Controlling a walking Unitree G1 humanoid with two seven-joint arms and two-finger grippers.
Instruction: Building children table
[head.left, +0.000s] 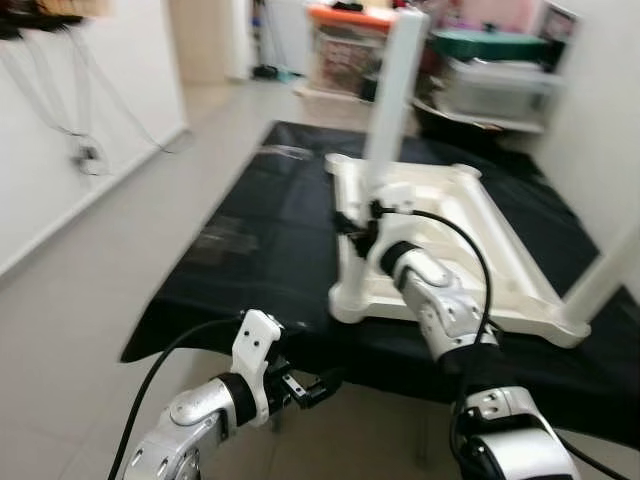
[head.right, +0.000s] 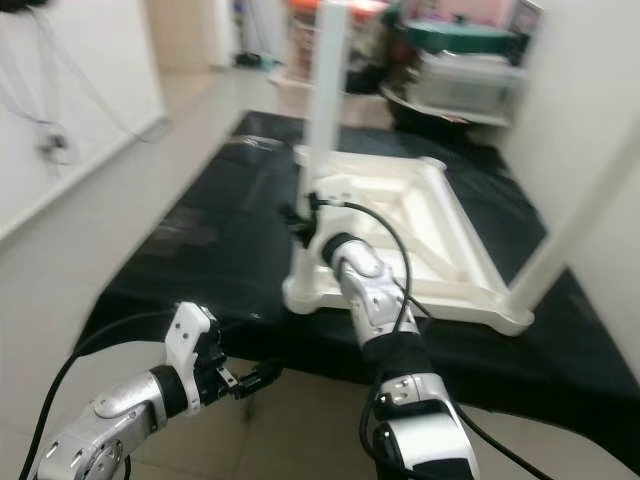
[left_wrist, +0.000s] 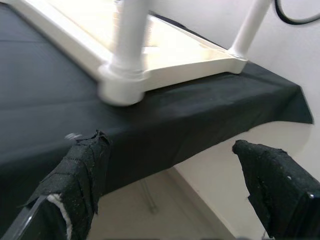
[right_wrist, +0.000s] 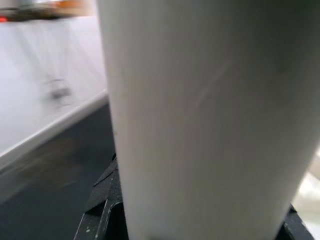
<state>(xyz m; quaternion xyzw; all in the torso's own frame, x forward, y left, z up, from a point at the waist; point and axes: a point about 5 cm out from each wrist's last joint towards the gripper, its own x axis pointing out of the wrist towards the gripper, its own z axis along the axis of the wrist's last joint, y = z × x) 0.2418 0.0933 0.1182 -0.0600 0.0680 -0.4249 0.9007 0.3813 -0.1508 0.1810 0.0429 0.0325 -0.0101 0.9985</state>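
Evidently light, stiff and smooth, the table leg (head.left: 392, 100) stood in the upturned tabletop (head.left: 500, 262) on the black desk (head.left: 260, 250), right hand (head.left: 358, 228) clenched low around it; left hand (head.left: 305, 388) released.

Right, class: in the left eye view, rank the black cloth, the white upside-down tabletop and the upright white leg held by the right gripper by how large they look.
1. black cloth, largest.
2. white tabletop.
3. upright leg, smallest; the right gripper grips its shaft.
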